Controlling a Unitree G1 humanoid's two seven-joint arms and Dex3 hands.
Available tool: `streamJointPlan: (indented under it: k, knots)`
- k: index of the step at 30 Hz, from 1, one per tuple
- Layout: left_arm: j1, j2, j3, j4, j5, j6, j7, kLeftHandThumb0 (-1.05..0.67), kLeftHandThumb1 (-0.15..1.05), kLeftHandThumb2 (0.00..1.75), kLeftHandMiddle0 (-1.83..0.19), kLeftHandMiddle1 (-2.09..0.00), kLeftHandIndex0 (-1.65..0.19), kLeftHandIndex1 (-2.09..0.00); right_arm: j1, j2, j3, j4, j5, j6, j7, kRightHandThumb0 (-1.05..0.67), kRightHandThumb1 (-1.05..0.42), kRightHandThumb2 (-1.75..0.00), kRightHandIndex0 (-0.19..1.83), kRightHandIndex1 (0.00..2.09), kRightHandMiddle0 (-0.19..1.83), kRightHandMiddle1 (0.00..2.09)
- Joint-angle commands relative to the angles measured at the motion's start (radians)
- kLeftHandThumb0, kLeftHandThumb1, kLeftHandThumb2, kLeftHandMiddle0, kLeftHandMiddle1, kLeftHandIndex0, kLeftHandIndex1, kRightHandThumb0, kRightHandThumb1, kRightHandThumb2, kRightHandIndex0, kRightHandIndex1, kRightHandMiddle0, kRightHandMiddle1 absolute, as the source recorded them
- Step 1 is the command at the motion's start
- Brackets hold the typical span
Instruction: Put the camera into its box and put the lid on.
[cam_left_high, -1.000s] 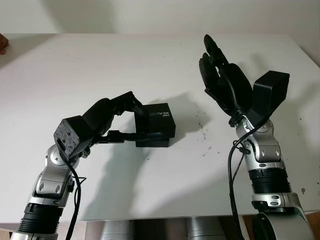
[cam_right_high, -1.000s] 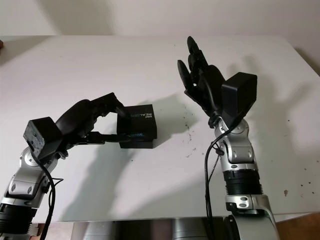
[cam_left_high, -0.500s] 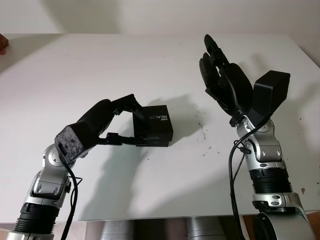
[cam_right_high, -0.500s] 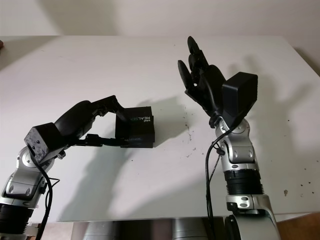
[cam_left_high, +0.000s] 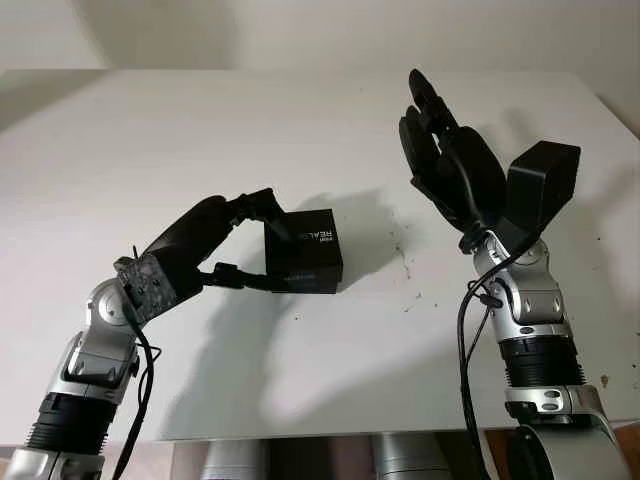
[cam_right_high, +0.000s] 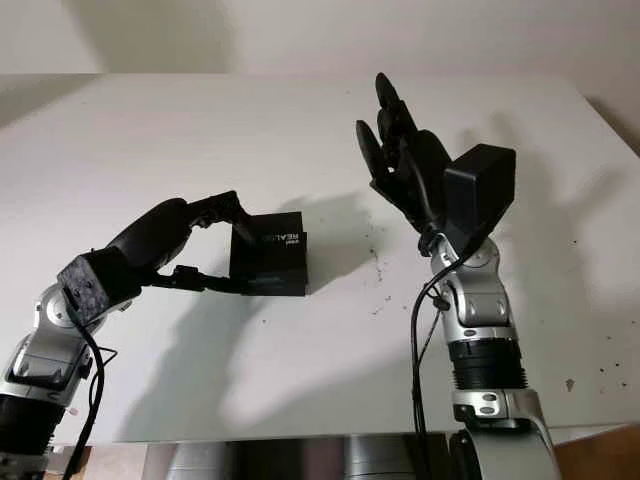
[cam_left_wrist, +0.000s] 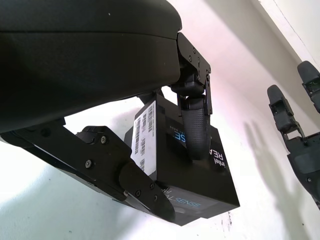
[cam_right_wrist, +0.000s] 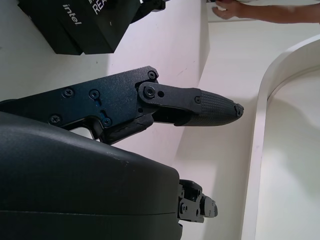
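A black camera box (cam_left_high: 305, 250) with white lettering on its lid sits closed at the middle of the white table (cam_left_high: 200, 130). My left hand (cam_left_high: 272, 250) is shut on the box from its left side, with one finger over the lid and another low against its front. In the left wrist view a finger (cam_left_wrist: 192, 131) presses on top of the box (cam_left_wrist: 200, 187). My right hand (cam_left_high: 428, 130) is open and raised above the table to the right of the box, palm turned toward it. The right wrist view shows the box (cam_right_wrist: 80, 22) beyond a finger (cam_right_wrist: 200, 107).
The table's front edge (cam_left_high: 330, 432) runs close before both arms. Small dark specks (cam_left_high: 405, 262) mark the surface right of the box. A person's arm (cam_right_wrist: 260, 11) lies at the table's far side in the right wrist view.
The box has shifted a little left and now sits square, no longer tilted. My left forearm has swung lower and further left. The right hand has not moved.
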Motion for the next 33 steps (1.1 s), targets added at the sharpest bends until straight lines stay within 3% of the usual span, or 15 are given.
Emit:
streamJointPlan:
  k: [1, 17, 30, 32, 33]
  knots:
    - [-0.009, 0.018, -0.013, 0.034, 0.016, -0.011, -0.002, -0.12, 1.00, 0.05, -0.40, -1.58, -0.34, -1.41, 0.000, -0.009, -0.006, -0.021, 0.004, 0.005, -0.002, -0.66, -1.05, -0.53, -0.16, 0.06, -0.13, 0.06]
    - [-0.116, 0.044, -0.042, 0.161, 0.049, -0.093, -0.021, -0.15, 0.99, 0.05, -0.42, -1.62, -0.35, -1.41, 0.009, -0.007, -0.003, -0.026, 0.002, 0.001, -0.006, -0.66, -1.05, -0.53, -0.15, 0.06, -0.11, 0.06]
    - [-0.124, 0.046, -0.053, 0.145, 0.051, -0.055, -0.036, -0.16, 0.99, 0.05, -0.42, -1.60, -0.35, -1.40, 0.021, -0.013, -0.005, -0.048, 0.005, 0.009, -0.003, -0.67, -1.05, -0.52, -0.16, 0.05, -0.12, 0.05]
    - [-0.117, 0.049, -0.055, 0.133, 0.054, -0.054, -0.039, -0.23, 0.97, 0.05, -0.42, -1.56, -0.34, -1.40, 0.020, -0.013, -0.005, -0.046, 0.003, 0.006, -0.005, -0.66, -1.05, -0.52, -0.16, 0.05, -0.12, 0.05]
    - [-0.114, 0.058, -0.061, 0.122, 0.063, -0.047, -0.047, -0.37, 0.97, 0.05, -0.39, -1.39, -0.30, -1.33, 0.019, -0.014, -0.005, -0.044, 0.003, 0.005, -0.004, -0.66, -1.05, -0.52, -0.15, 0.05, -0.12, 0.05]
